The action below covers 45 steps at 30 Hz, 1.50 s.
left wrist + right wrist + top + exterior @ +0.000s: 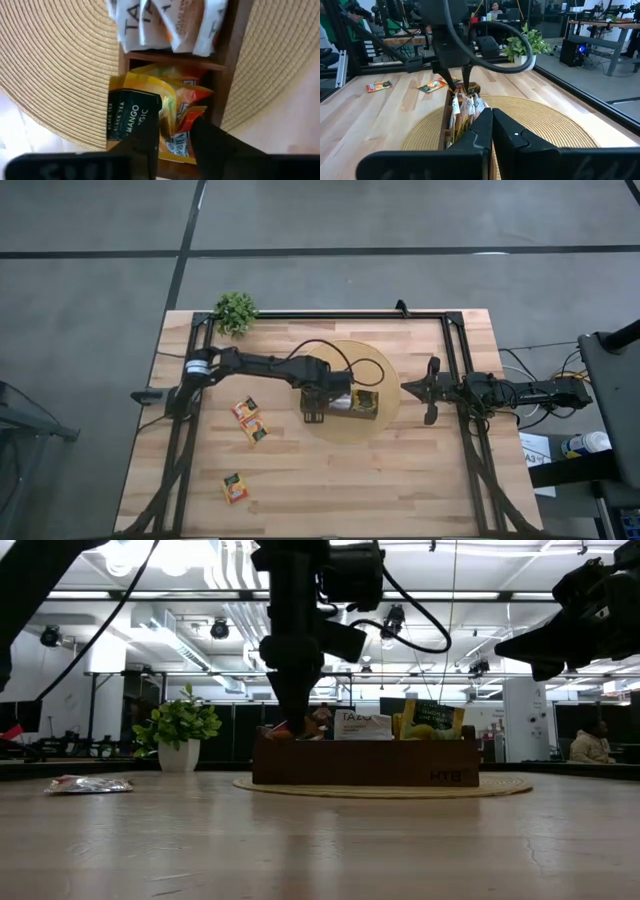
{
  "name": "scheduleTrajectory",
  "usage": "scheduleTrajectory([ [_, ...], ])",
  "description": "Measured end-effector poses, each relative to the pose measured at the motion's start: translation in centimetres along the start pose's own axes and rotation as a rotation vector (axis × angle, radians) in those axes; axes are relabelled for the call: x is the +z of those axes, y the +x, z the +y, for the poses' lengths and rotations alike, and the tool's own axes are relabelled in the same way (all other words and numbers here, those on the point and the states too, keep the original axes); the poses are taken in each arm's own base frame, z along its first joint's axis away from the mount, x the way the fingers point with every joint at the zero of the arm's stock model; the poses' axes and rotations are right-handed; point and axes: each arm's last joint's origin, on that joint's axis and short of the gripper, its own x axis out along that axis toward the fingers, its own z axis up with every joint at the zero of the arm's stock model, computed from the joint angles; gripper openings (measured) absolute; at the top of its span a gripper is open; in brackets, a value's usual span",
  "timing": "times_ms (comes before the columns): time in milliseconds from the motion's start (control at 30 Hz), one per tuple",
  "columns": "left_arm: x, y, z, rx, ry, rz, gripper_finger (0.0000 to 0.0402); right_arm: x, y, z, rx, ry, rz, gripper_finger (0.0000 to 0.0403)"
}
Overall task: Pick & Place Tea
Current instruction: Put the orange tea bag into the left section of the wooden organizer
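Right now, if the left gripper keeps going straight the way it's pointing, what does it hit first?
Probably the yellow-red-black tea sachets standing in the wooden box's end compartment: the left gripper points straight down into them, fingers straddling one sachet. Below them would be the box floor, though depth is unclear.

Light wood bench point(330, 480), butcher-block planks, black frame rails along edges. Grey concrete floor point(400, 215) around bench, dark seam lines crossing it. Room behind: open workshop, white ceiling point(200, 580) with exposed ducts, bright strip lights, hanging cables. Dark partition panels along far side. White pillar point(520, 720) at right. Other workbenches point(600, 25) with equipment; seated person point(588, 745) far right.
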Motion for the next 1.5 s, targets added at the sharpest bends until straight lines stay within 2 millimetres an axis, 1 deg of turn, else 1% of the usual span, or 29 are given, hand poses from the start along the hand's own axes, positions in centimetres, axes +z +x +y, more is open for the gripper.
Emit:
scheduleTrajectory([
  [233, -0.1, 0.2, 1.3, -0.002, -0.087, 0.006, 0.0160, 0.0, 0.0, 0.0, 0.000, 0.000, 0.000, 0.0009],
  [367, -0.1, 0.1, 1.5, -0.003, -0.107, 0.013, 0.0197, 0.0, 0.0, 0.0, 0.000, 0.000, 0.000, 0.0008],
  [567, -0.1, -0.8, 1.6, -0.009, -0.106, 0.020, 0.0254, 0.0, 0.0, 0.0, 0.000, 0.000, 0.000, 0.0009],
  [700, 0.0, -1.7, 1.7, -0.008, -0.105, 0.027, 0.0281, 0.0, 0.0, 0.0, 0.000, 0.000, 0.000, 0.0008],
  [833, 0.1, -3.1, 1.8, -0.027, -0.049, 0.032, 0.0289, 0.0, 0.0, 0.0, 0.000, 0.000, 0.000, 0.0008],
  [967, 0.7, -5.0, 1.9, -0.070, -0.044, -0.035, 0.0288, 0.0, 0.0, 0.0, 0.000, 0.000, 0.000, 0.0009],
  [1033, 0.9, -5.3, 2.1, -0.070, -0.041, -0.066, 0.0287, 0.0, 0.0, 0.0, 0.000, 0.000, 0.000, 0.0009],
  [1100, 1.2, -5.3, 2.2, -0.089, -0.031, -0.094, 0.0287, 0.0, 0.0, 0.0, 0.000, 0.000, 0.000, 0.0009],
  [1233, 1.1, -4.5, 2.2, -0.199, -0.009, -0.092, 0.0287, 0.0, 0.0, 0.0, 0.000, 0.000, 0.000, 0.0009],
  [1500, 0.7, -2.8, 2.4, -0.108, 0.030, -0.063, 0.0287, 0.0, 0.0, 0.0, 0.000, 0.000, -0.001, 0.0008],
])
